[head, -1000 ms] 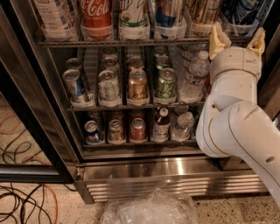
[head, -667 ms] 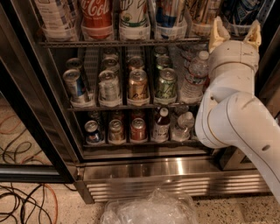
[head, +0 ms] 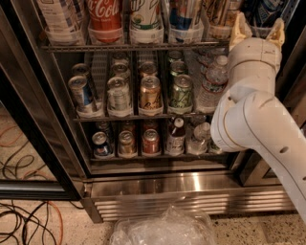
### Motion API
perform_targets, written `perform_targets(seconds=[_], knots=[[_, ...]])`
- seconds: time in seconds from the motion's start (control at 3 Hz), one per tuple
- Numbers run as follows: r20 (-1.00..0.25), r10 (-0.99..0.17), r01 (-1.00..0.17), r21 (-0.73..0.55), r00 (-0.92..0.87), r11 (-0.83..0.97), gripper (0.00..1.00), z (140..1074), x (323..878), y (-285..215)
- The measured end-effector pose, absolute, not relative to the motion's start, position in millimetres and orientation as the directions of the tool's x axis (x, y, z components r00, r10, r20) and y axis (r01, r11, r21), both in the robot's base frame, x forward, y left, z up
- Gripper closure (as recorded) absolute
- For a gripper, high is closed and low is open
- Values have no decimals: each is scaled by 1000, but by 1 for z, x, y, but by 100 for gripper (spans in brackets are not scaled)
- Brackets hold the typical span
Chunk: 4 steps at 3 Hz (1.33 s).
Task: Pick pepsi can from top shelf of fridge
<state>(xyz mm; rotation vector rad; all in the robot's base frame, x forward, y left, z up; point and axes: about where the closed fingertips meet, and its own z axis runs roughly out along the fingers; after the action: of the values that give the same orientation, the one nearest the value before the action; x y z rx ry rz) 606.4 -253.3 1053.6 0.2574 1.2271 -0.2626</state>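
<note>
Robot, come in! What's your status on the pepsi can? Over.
Gripper open, up at right end of the top shelf. Pepsi can just behind it, not grabbed yet. Tan can close beside; nothing between.

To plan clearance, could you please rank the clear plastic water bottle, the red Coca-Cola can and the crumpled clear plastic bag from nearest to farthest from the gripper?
The gripper is open at the right end of the top shelf.
1. Clear plastic water bottle: below-left, middle shelf.
2. Red Coca-Cola can: top shelf, left.
3. Crumpled clear plastic bag: on the floor.

One gripper (head: 258, 25) (two fingers (head: 239, 31), at the top shelf (head: 143, 47)), one Coca-Cola can (head: 105, 14).
</note>
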Motion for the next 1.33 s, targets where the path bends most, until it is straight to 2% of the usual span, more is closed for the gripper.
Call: perform_targets(seconds=[0.67,1.0,1.33], knots=[[-950,-39,370,82,308,925,45,1052,614,-264],[-951,-39,389,88,308,917,44,1051,617,-270],[-951,-35,368,85,308,926,39,1063,636,-280]])
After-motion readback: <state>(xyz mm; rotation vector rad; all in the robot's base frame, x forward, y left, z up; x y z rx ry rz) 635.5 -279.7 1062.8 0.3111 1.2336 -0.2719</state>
